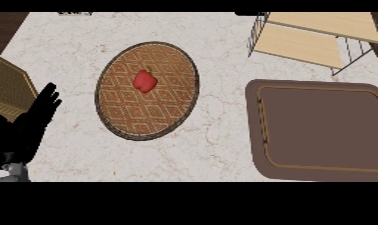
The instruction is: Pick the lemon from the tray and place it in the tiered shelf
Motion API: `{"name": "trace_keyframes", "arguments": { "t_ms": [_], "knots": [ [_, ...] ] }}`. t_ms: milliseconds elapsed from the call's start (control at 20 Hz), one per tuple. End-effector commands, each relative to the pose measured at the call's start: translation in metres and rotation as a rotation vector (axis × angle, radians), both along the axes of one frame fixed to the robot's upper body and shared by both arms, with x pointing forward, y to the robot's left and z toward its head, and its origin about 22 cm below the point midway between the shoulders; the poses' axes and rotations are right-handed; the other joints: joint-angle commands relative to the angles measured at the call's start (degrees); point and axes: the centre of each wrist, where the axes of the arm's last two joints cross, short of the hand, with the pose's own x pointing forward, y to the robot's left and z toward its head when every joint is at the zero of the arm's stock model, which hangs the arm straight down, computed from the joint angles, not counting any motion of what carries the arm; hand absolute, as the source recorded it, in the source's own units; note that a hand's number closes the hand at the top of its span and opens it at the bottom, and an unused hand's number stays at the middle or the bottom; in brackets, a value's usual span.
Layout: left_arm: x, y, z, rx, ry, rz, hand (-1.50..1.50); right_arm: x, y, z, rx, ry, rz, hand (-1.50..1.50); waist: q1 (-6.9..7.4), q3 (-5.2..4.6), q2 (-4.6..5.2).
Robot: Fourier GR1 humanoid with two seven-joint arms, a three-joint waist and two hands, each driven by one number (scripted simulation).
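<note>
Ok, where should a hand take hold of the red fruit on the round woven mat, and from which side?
Grip the red fruit across its narrow middle, coming from above. It lies alone near the centre of the flat woven mat, slightly longer than wide, with nothing beside it. Only the left hand shows, open at the left edge, so it looks nearest.

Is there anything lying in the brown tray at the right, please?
No, the brown tray shows only its bare bottom, while the single red fruit lies on the round woven mat.
</note>
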Motion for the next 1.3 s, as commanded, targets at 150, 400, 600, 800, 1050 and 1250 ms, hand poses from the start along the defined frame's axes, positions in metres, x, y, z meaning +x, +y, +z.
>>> {"name": "trace_keyframes", "arguments": {
  "t_ms": [150,400,600,800,1050,1250],
  "knots": [
    [0.004,-0.005,-0.003,0.0,-0.003,-0.007,0.0,0.044,-0.004,0.029,-0.057,0.047,-0.124,1.5,0.82,-0.02,0.33],
    [-0.001,0.002,0.004,0.013,-0.001,-0.003,0.0,0.077,-0.026,-0.01,-0.085,0.033,-0.148,1.5,0.57,0.05,0.26],
    [-0.008,0.007,-0.007,0.001,-0.009,0.011,0.0,0.097,-0.033,-0.012,-0.084,0.051,-0.167,1.5,0.74,0.03,0.33],
    [0.004,-0.006,0.006,0.003,-0.001,-0.001,0.0,0.114,-0.043,-0.018,-0.039,0.048,-0.172,1.5,0.51,0.05,0.25],
    [0.0,-0.017,0.001,-0.006,0.001,-0.007,0.0,0.14,-0.058,-0.045,-0.002,0.061,-0.186,1.5,0.71,0.06,0.33],
    [0.006,0.007,0.004,0.01,0.003,-0.004,0.0,0.147,-0.078,-0.062,0.098,0.074,-0.31,1.5,0.67,0.06,0.48]
  ]
}}
